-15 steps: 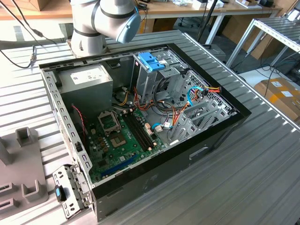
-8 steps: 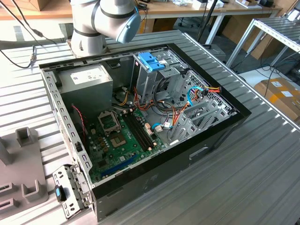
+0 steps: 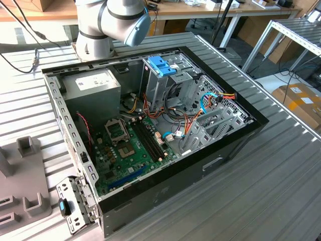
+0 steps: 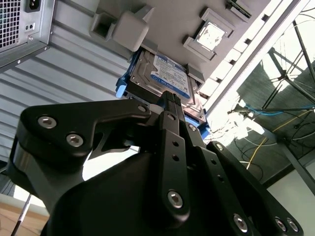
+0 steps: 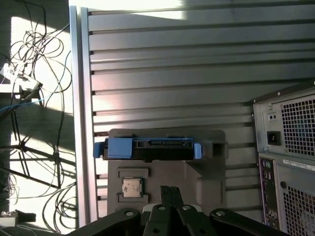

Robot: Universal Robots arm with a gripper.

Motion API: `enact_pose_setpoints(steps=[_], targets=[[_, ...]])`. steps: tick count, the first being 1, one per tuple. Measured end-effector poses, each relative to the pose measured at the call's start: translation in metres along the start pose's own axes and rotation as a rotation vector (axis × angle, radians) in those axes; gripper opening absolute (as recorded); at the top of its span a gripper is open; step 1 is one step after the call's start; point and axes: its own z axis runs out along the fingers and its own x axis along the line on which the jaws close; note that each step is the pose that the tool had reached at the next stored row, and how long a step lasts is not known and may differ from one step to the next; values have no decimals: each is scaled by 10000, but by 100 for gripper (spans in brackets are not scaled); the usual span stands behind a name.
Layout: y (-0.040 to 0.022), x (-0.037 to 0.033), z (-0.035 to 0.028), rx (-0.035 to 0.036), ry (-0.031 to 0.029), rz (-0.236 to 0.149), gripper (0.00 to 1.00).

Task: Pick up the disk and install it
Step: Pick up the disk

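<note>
Slatted table (image 3: 281, 165); exterior view, open case (image 3: 200, 170); both wrist views, disk (image 4: 170, 73)

You're in a robotics lab or workshop set up for computer assembly. Your arm (image 3: 108, 22) stands on a ribbed aluminium table (image 3: 281, 170). Beside it sits an open desktop computer case (image 3: 200, 170), with its motherboard (image 3: 125, 150), power supply (image 3: 98, 90) and wiring all exposed. In the first wrist view, a grey fixture plate (image 5: 206, 177) on the same table holds loose parts in shaped pockets: the disk (image 5: 162, 146) and a processor chip (image 5: 131, 188). Around the table you have wooden benches (image 3: 210, 9), a metal rack (image 3: 296, 30) and cardboard boxes (image 3: 301, 103), and cables (image 5: 34, 54) trail across the floor.
</note>
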Motion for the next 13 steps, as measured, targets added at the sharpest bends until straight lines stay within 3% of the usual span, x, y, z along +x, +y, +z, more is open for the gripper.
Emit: enact_pose_setpoints(steps=[13], targets=[[0, 0, 0, -22, 40, -906, 11]])
